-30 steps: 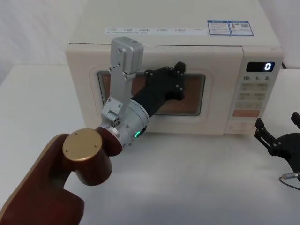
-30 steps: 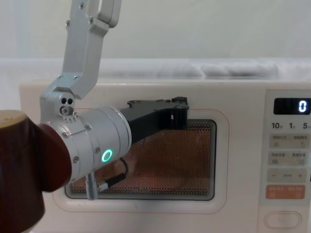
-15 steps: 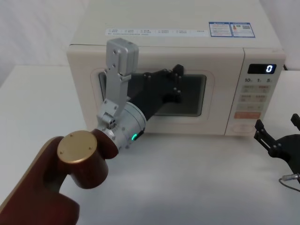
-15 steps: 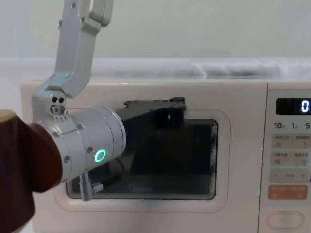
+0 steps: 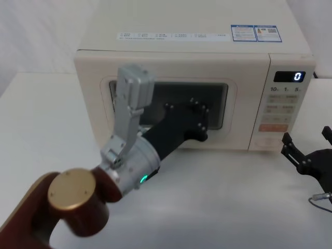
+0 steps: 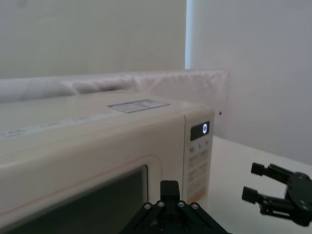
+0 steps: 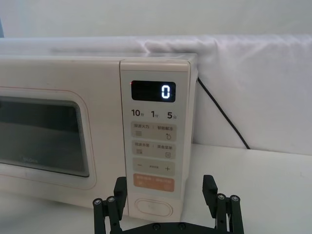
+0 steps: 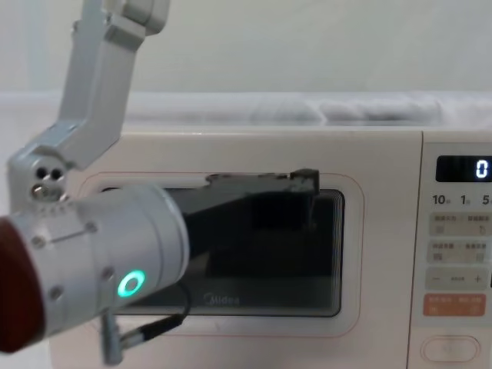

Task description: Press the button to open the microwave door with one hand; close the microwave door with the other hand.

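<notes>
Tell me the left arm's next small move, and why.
Probably draw the black left tool back from the cream-white microwave door: the door sits flush with the control panel, so closing looks done. The black right tool hangs open near the panel.

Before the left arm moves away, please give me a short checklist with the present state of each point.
1. The microwave door sits flush with the control panel: ok.
2. Window dark, display reads 0: ok.
3. Left gripper is free of the door: cannot tell.
4. Right gripper is apart from the button: ok.
5. Right gripper's fingers are open: ok.
</notes>
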Controlling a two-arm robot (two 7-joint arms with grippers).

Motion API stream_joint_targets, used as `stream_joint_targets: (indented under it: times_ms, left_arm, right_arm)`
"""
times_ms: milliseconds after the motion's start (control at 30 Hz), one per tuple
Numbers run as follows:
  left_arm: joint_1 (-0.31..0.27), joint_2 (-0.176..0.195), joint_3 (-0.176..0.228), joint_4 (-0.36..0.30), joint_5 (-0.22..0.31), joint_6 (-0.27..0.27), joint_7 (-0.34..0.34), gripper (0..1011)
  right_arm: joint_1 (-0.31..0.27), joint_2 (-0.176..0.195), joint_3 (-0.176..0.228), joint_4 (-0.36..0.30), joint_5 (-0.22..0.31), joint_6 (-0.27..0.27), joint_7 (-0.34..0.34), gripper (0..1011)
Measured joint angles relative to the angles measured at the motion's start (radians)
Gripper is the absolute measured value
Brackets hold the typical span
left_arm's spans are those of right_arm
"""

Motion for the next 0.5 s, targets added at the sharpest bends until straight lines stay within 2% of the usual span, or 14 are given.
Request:
stream_joint_targets:
  times_ms: [33, 67, 167, 300, 367, 400, 467, 500]
  left_arm:
    - [0.000, 0.000, 0.000, 0.000, 0.000, 0.000, 0.000, 0]
    - [0.032, 0.014, -0.006, -0.026, 0.002, -0.009, 0.012, 0]
    - [0.070, 0.028, -0.020, -0.054, 0.001, -0.016, 0.025, 0]
    - [0.149, 0.051, -0.056, -0.105, -0.010, -0.025, 0.050, 0]
    - [0.191, 0.059, -0.076, -0.131, -0.016, -0.029, 0.065, 0]
    - [0.191, 0.059, -0.076, -0.131, -0.016, -0.029, 0.065, 0]
    - [0.243, 0.063, -0.104, -0.164, -0.021, -0.034, 0.090, 0]
    - [0.243, 0.063, -0.104, -0.164, -0.021, -0.034, 0.090, 0]
  right_arm:
    - [0.000, 0.000, 0.000, 0.000, 0.000, 0.000, 0.000, 1002]
    - [0.000, 0.000, 0.000, 0.000, 0.000, 0.000, 0.000, 1002]
    - [0.000, 0.000, 0.000, 0.000, 0.000, 0.000, 0.000, 1002]
    - [0.000, 0.000, 0.000, 0.000, 0.000, 0.000, 0.000, 1002]
    - [0.000, 0.000, 0.000, 0.000, 0.000, 0.000, 0.000, 1002]
    - [0.000, 0.000, 0.000, 0.000, 0.000, 0.000, 0.000, 1002]
    - [0.000, 0.000, 0.000, 0.000, 0.000, 0.000, 0.000, 1002]
    - [0.000, 0.000, 0.000, 0.000, 0.000, 0.000, 0.000, 1002]
